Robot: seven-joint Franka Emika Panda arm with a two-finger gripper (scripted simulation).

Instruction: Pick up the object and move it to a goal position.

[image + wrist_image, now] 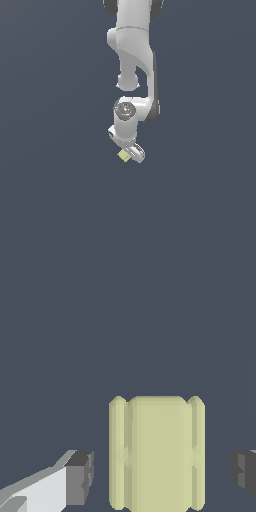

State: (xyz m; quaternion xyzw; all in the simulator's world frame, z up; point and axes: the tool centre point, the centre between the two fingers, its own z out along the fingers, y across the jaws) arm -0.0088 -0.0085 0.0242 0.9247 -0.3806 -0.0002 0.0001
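Note:
The object [123, 156] is a small pale yellow-green block with grooves near its edges. It sits at the tip of the white arm's gripper [128, 157], low in the exterior view. In the wrist view the block [156, 451] stands between the two dark finger pads [80, 476]. There is a narrow gap between the block and each pad. The gripper [162, 473] is open around the block and does not touch it.
The white Franka arm [132, 50] reaches down from the top of the exterior view. A plain dark grey-blue surface [50, 190] fills the rest of both views. No goal marker shows.

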